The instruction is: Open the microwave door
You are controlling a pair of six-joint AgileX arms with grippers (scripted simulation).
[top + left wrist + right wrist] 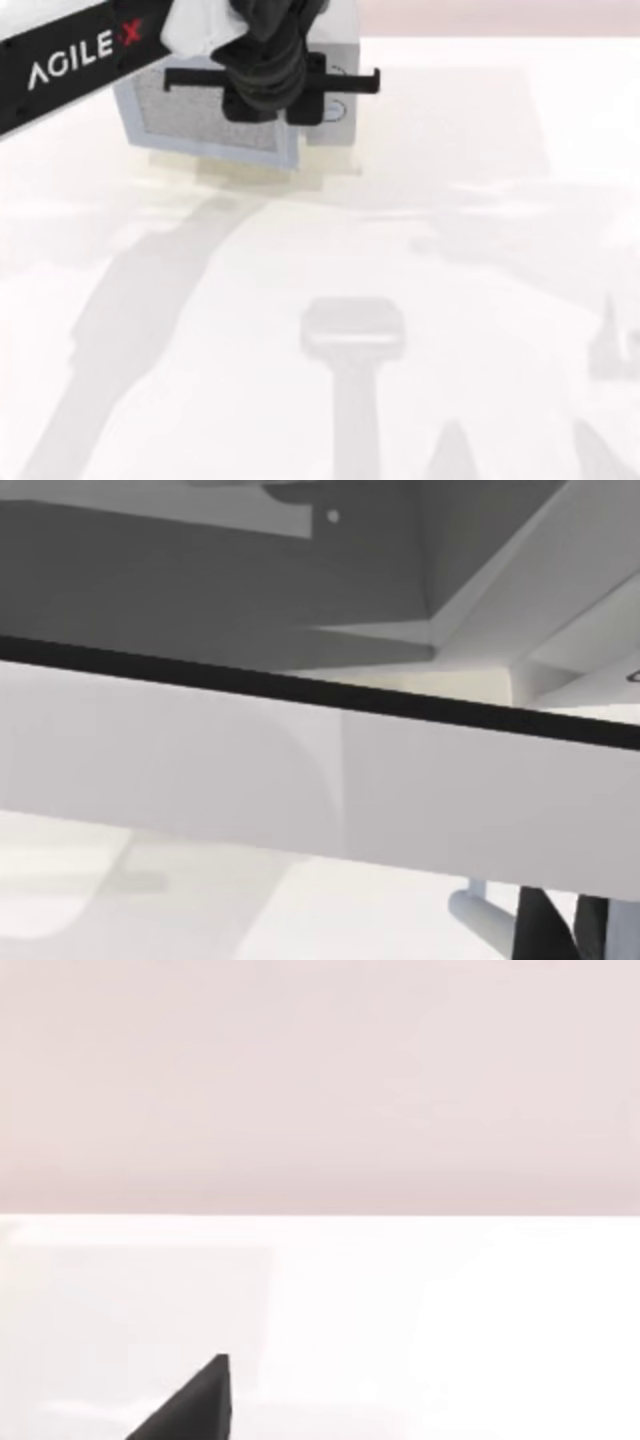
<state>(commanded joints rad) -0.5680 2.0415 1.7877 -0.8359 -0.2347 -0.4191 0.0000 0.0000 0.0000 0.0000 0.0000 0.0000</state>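
Top view | left gripper point(272, 85) hides microwave point(340, 60) top (fingers unclear) | microwave door point(200, 120) ajar

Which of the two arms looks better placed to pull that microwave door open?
The left. Its left gripper is already at the microwave door, on the microwave front at the table's far left. The right gripper is out of the top view.

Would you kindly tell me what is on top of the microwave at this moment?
In the top view, the left arm reaches over the microwave, its claw hanging over the microwave door. The arm covers most of the roof, so anything lying there cannot be seen.
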